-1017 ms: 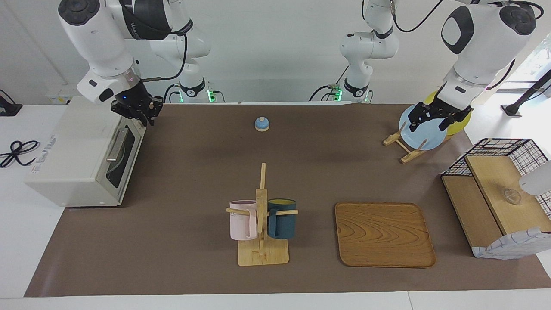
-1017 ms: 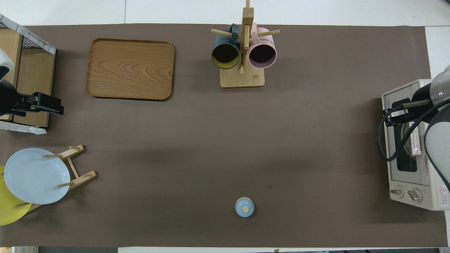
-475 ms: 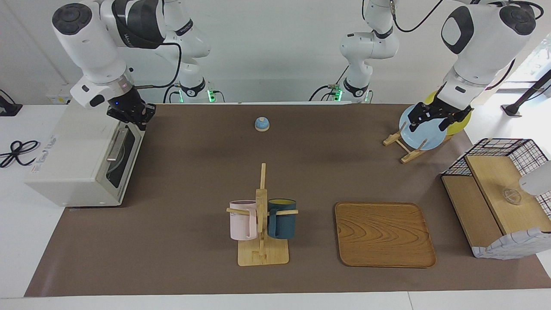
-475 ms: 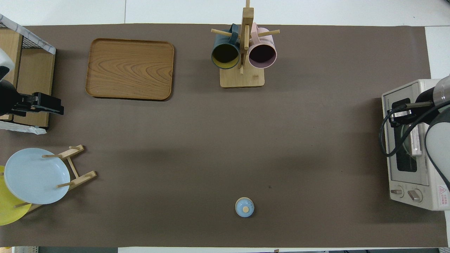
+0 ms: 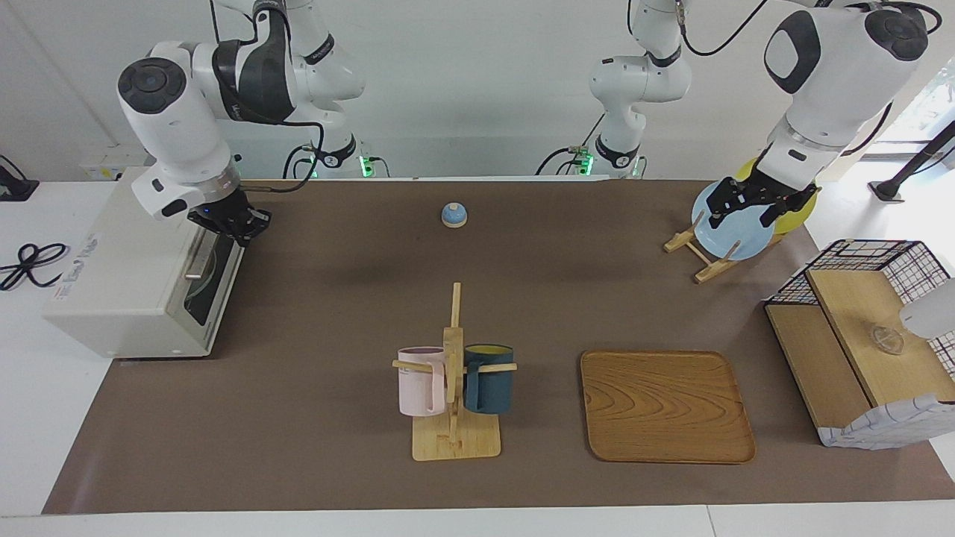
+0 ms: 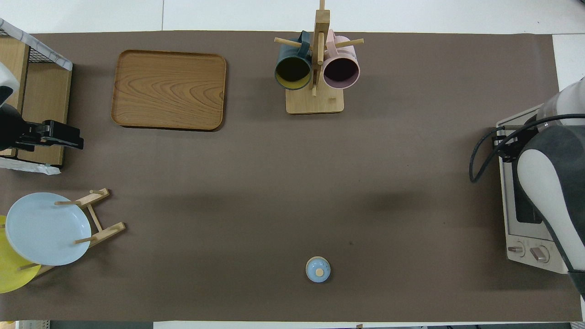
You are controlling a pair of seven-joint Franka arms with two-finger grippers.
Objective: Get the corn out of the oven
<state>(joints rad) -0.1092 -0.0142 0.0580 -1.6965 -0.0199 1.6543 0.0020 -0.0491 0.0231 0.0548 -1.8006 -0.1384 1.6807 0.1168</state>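
Facing view: I see my right gripper (image 5: 233, 227), fingers together, at the top edge of the oven (image 5: 142, 276) door, the oven shut at the right arm's end of the table; no corn shows. My left gripper (image 5: 753, 205), fingers apart, hangs near 2 plates (image 5: 735, 239). Overhead view: 2 mugs (image 6: 295, 73), 1 tray (image 6: 169, 90), 1 bell (image 6: 317, 269).

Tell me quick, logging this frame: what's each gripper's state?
Left gripper: open, empty, near the plate rack.
Right gripper: shut, at the oven door's top edge.
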